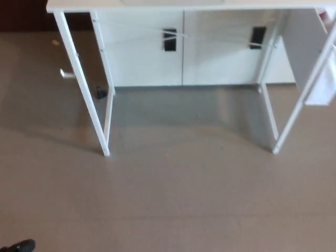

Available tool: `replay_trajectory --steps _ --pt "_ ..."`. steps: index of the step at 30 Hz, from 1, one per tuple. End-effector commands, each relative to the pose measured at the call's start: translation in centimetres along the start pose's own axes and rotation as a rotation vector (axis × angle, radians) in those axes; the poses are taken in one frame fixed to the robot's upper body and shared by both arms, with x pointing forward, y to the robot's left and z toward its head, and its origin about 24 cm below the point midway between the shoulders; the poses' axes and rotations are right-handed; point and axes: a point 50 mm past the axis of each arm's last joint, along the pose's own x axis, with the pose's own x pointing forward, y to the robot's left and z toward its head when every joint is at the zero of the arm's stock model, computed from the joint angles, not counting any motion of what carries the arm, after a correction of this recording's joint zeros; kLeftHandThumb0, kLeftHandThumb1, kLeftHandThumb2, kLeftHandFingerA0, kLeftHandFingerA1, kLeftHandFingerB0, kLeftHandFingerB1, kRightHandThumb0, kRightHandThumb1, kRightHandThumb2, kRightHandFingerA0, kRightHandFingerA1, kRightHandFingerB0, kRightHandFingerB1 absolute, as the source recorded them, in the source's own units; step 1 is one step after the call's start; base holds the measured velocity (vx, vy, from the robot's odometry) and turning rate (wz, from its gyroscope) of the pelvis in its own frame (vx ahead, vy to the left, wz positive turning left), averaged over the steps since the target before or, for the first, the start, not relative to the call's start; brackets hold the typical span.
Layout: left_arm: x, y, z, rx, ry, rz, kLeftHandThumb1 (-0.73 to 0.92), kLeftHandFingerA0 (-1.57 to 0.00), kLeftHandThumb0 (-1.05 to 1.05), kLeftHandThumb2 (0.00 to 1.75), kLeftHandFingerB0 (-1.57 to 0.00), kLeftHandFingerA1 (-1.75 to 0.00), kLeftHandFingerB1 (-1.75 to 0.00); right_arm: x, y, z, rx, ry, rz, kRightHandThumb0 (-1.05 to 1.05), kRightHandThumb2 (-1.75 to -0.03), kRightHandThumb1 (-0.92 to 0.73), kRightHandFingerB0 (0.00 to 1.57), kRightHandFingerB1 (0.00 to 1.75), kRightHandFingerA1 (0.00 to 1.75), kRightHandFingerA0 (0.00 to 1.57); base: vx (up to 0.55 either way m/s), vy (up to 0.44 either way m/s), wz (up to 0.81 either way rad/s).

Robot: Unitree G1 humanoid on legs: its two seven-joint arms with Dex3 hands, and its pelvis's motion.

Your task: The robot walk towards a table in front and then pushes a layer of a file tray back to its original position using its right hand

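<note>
Fingers: neither hand shows, so whether the fingers are spread or curled cannot be told; the only possible piece of the robot is a small black shape (18,245) at the bottom left edge, too little of it to identify.
Floor (173,199): grey-brown and bare, filling the lower half of the head view and lying between the robot and the furniture.
Desk (79,6): white, seen from above its top, but only the front edge of the top runs along the upper border; most of its surface is out of sight.
Cabinet (152,63): white doors behind the desk, with two dark handle cutouts (169,40).
Side panel (310,52): a white board at the right, leaning across the frame.
Desk legs (84,89): thin white bars, one pair at the left, another at the right, standing on the floor.
Small things: a dark object (101,93) on the floor by the left rear leg and a yellowish speck (55,41) further left.
File tray: not visible; by the task it should be on the desk top, above the frame.
Stage: judged as the walk-up, with the push not yet begun.
Handling, as a guess: a tray layer is likely light and rigid and slides on runners, so a flat, square push on its front edge should serve; an off-centre push could jam it or shove the whole tray.
</note>
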Motion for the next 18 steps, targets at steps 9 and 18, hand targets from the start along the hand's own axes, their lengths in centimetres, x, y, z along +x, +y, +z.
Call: replay_trajectory --steps 9,18 --pt "0.19 0.35 0.41 0.025 0.0 0.005 0.64 -0.45 -0.2 0.58 -0.33 -0.51 -0.39 -0.01 -0.2 0.13 -0.041 -0.003 0.009 -0.42 -0.55 -0.5 0.55 0.38 0.42 0.71 0.44 0.132 -0.28" --pt "0.38 0.27 0.72 0.038 -0.005 0.009 0.64 -0.47 -0.18 0.58 -0.36 -0.53 -0.41 0.09 -0.23 0.46 -0.066 -0.006 0.013 -0.44 -0.56 -0.5 0.56 0.37 0.42 0.72 0.33 0.105 -0.02"
